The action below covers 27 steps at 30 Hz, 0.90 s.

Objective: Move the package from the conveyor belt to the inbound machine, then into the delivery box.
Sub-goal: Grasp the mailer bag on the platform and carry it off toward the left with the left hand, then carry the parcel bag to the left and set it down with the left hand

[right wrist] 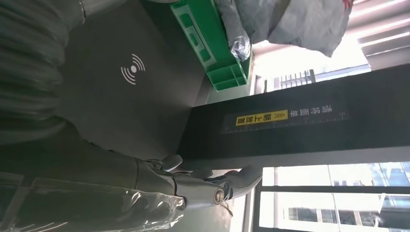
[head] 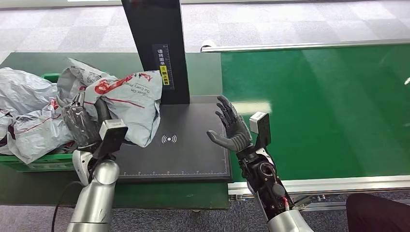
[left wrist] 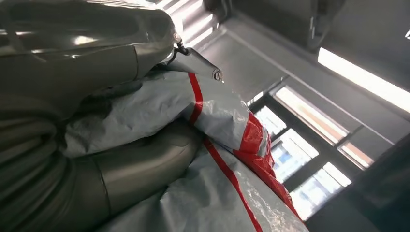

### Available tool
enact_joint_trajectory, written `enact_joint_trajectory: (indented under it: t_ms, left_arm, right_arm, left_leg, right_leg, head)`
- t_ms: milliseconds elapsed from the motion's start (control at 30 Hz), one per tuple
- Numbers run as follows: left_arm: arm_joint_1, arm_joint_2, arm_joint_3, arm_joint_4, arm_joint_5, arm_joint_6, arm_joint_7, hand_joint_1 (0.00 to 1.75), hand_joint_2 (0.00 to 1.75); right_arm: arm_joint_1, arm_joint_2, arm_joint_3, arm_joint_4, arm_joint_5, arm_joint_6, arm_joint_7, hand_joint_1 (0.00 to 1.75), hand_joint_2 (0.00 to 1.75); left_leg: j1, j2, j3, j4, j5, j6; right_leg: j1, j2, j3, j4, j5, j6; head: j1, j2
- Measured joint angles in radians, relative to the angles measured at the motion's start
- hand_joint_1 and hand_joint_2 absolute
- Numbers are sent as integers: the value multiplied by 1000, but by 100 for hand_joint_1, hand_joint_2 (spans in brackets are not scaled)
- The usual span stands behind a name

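Two silver arms come up from the bottom of the head view. The left hand grips a grey package with red print on it. The left wrist view shows this well: the thick thumb and the dark fingers squeeze the crinkly grey plastic between them. The package is lifted up. Part of it hangs over the left edge of the inbound machine, and part of it is over the green delivery box.

The inbound machine is a flat black plate with a white wave sign in the middle. A tall black post stands at its back. The post has a small yellow label on it. The machine sits on a dark green desk.

The delivery box is at the left, just beside the machine. It is full of other grey bags, piled up high.

The right hand holds nothing. Its fingers are spread apart and point up. It hangs over the right edge of the black plate, near the conveyor belt. In the right wrist view the fingers reach toward the black post, but they do not touch it.

The conveyor belt is bright green and runs along the right side. It has a silver rail along its near edge.

A dark red thing sits in the bottom right corner. I cannot tell what it is.
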Motion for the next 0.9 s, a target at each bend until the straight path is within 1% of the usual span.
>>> enact_joint_trajectory:
  t_ms: [100, 200, 267, 367, 500, 733, 833, 900]
  left_arm:
    - [-92, 29, 70, 47, -122, 0, 103, 175, 175]
    - [-186, 82, 143, 122, -225, 0, 182, 175, 175]
    - [-242, 119, 188, 173, -264, 0, 196, 175, 175]
    - [-297, 160, 230, 227, -279, 0, 197, 175, 175]
    - [-327, 186, 256, 267, -282, 0, 197, 175, 175]
    - [-340, 200, 274, 299, -291, 0, 199, 175, 175]
    - [-347, 206, 282, 308, -362, 0, 234, 175, 175]
    - [-368, 223, 289, 333, -446, 0, 292, 175, 175]
  right_arm:
    - [0, 0, 8, 11, 0, 5, -11, 0, 175]
    - [0, -1, 13, 18, 0, 12, -13, 0, 175]
    - [1, -3, 16, 19, -2, 19, -12, 0, 175]
    - [1, -4, 17, 19, -3, 21, -11, 0, 175]
    - [1, -4, 22, 19, -3, 21, -10, 0, 175]
    - [1, -4, 25, 19, -3, 21, -9, 0, 175]
    - [1, -4, 26, 19, -5, 21, -8, 0, 175]
    - [2, -6, 27, 19, -7, 20, -6, 0, 175]
  left_leg:
    - [1, 0, 0, 0, 1, -1]
    - [2, 0, 0, 0, 1, -2]
    - [2, 1, 0, 0, 1, -2]
    - [3, 1, -1, 0, 1, -2]
    - [2, 1, -2, 0, 1, -2]
    - [2, 1, -2, 0, 1, -2]
    - [2, 1, -2, 0, 1, -2]
    - [3, 1, -2, 0, 1, -2]
  right_leg:
    - [1, 0, 0, 0, 0, -1]
    - [2, 0, -1, 1, 1, -1]
    - [2, 1, -1, 1, 1, -1]
    - [2, 1, -2, 1, 1, -1]
    - [2, 1, -2, 1, 1, -1]
    - [2, 1, -3, 1, 1, -1]
    - [3, 1, -3, 1, 1, -1]
    - [3, 1, -3, 1, 1, -1]
  head:
    - [0, 0]
    - [0, 0]
    - [0, 0]
    - [0, 0]
    - [0, 0]
    - [0, 0]
    - [0, 0]
    - [0, 0]
